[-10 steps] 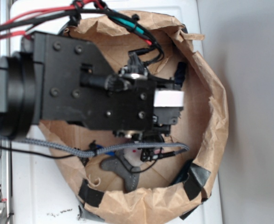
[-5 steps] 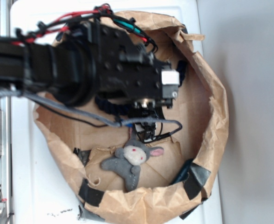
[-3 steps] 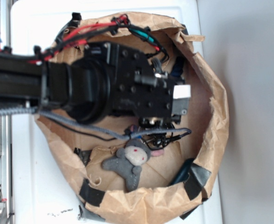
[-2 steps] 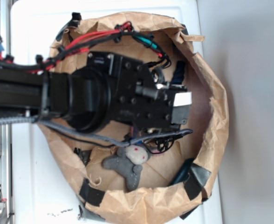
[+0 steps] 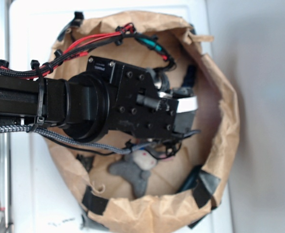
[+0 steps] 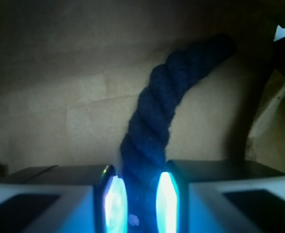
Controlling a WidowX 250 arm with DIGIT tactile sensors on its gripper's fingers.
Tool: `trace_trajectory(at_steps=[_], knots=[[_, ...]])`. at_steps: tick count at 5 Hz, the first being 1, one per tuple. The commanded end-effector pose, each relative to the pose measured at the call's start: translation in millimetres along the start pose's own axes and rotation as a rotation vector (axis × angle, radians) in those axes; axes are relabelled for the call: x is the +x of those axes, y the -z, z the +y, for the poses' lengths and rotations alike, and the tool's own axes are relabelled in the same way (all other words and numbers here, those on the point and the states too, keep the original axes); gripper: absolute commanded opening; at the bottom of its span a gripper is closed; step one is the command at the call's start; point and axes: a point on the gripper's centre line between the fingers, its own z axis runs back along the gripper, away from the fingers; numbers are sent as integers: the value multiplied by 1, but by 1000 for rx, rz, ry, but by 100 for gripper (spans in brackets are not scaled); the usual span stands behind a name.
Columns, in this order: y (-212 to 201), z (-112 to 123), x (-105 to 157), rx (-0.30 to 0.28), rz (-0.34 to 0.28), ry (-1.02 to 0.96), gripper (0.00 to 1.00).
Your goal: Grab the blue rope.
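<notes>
The blue rope [image 6: 154, 131] is a thick, dark navy twisted cord lying on the brown paper floor of a paper-lined basket [image 5: 225, 141]. In the wrist view it rises from between the two fingers [image 6: 116, 201] of the hand [image 6: 138, 201], runs up the middle of the picture and bends to the right near the top. Its lower end passes into the narrow gap between the glowing blue-lit finger pads, which sit right against its sides, so the hand is closed around the rope. Whether the rope is pressed firmly or only just touched cannot be told.

In the exterior view most of the rope is hidden under the black arm [image 5: 74, 109], which reaches in from the left and fills the middle of the basket. Only a short dark piece shows just past the arm's far end, near the right inner wall of the basket.

Just below the arm lies a grey plush toy [image 5: 133, 170], partly covered by the wrist. A grey braided cable [image 5: 79, 143] runs along the underside of the arm, above the toy. Red and black wires [image 5: 91, 41] loop over the upper rim of the basket. Strips of black tape [image 5: 203, 187] hold the paper at the lower edge. The basket stands on a white desk [image 5: 31, 194].
</notes>
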Motion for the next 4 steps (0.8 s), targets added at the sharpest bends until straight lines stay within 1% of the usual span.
trace_trajectory(at_steps=[1,2,3,4], knots=[[-26,2,-4,-44,2,0,0],[-48,9,-7,-91,33,19,0],[-65,15,-8,-105,50,27,0],[-70,19,-6,-128,65,29,0]])
